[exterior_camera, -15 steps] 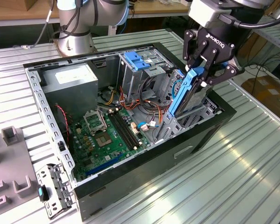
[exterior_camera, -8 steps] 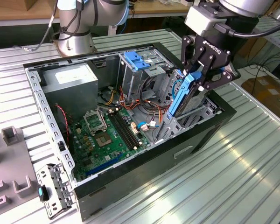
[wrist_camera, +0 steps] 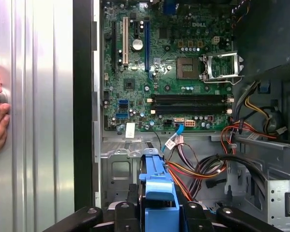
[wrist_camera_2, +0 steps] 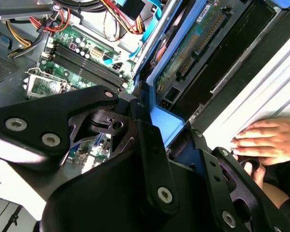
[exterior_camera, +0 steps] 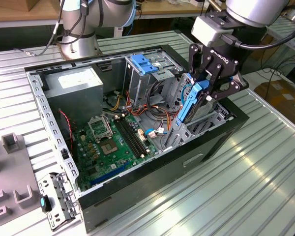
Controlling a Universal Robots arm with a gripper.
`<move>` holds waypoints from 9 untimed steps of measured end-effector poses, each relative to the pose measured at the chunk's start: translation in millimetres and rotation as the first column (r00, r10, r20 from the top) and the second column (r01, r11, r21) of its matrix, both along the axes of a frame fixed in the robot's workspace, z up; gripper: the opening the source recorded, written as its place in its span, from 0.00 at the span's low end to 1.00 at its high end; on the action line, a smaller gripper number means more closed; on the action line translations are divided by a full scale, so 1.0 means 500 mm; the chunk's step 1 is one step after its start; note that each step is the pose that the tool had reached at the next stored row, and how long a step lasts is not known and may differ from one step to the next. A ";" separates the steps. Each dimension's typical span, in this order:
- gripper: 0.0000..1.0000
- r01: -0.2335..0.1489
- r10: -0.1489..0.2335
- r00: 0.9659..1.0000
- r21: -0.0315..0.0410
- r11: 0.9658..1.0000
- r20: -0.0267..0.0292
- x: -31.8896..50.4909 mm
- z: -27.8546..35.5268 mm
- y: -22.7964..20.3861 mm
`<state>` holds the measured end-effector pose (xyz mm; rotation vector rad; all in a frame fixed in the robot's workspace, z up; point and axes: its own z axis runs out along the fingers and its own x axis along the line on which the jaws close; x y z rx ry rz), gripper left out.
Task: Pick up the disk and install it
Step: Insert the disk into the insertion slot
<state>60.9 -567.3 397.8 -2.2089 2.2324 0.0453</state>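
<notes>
The gripper (exterior_camera: 202, 94) is clamped on the disk (exterior_camera: 188, 107), with its black fingers pressing the blue plastic side rails from both sides. The disk stands on edge and tilted. Its lower end is down in the drive bay at the end of the open computer case (exterior_camera: 147, 184) toward the exterior view's right, and its upper end is between the fingers. Whether it is seated in the bay cannot be told.

In the first wrist view the disk (wrist_camera: 157, 186) is seen edge-on as a narrow blue rail, with one of the fingers (wrist_camera: 130, 212) on each side of it; the metal body is hidden. In the second wrist view its green circuit-board face (wrist_camera_2: 193, 48) shows, framed by the blue rail. The gripper's matte black linkage with silver screws blocks the foreground.

The case is black sheet metal with its side panel off, and it lies on a ribbed aluminium table (exterior_camera: 246, 167). Inside is a green motherboard (exterior_camera: 108, 142) with long black memory slots and a square metal socket. A grey metal box (exterior_camera: 76, 81) with a white sticker sits in the corner toward the exterior view's left. A flat light-blue latch piece (exterior_camera: 145, 64) lies on top of the bare-metal drive cage. A tangle of red, orange, yellow and black cables (wrist_camera: 203, 169) runs between the board and the bay.

A person's hand (wrist_camera_2: 268, 140) rests on the table just beside the case's outer wall, partly cut off by the frame edge. The arm's round base (exterior_camera: 78, 34) stands behind the case, its top cut off.
</notes>
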 end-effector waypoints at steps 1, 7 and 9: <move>0.37 0.000 0.000 1.000 0.000 1.000 0.000 0.000 -0.004 0.0000; 0.37 0.000 0.000 1.000 0.000 1.000 -0.001 0.000 -0.024 0.0001; 0.37 0.000 0.000 1.000 0.000 1.000 -0.001 0.000 -0.024 0.0000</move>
